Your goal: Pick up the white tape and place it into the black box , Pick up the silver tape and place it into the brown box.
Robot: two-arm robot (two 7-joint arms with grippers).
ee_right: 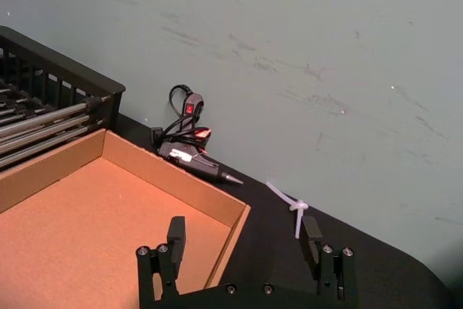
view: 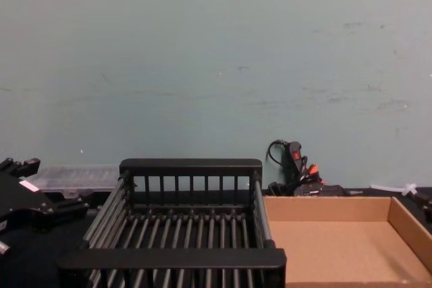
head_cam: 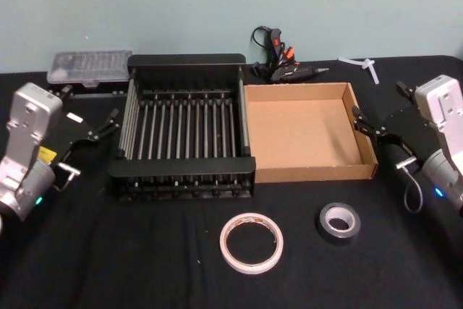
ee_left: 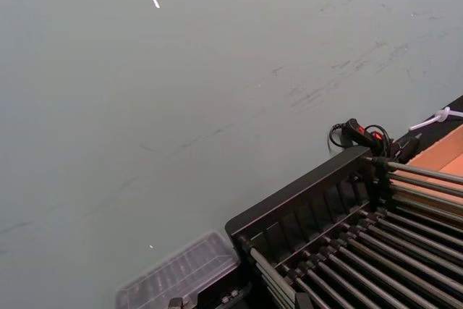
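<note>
No step has begun; both boxes are empty. Head view, left to right: the left gripper (head_cam: 108, 124), jaws released and empty, at mid-left; one black box (head_cam: 184, 132) at centre; one white tape (head_cam: 251, 242) at lower centre; one brown box (head_cam: 307, 132); one silver tape (head_cam: 338, 223) at lower right; the right gripper (head_cam: 369, 127), jaws released. Next move probably requires descending onto a tape.

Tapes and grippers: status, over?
Left gripper and right gripper open, empty, beside boxes. White tape, silver tape on table. Path clear.
</note>
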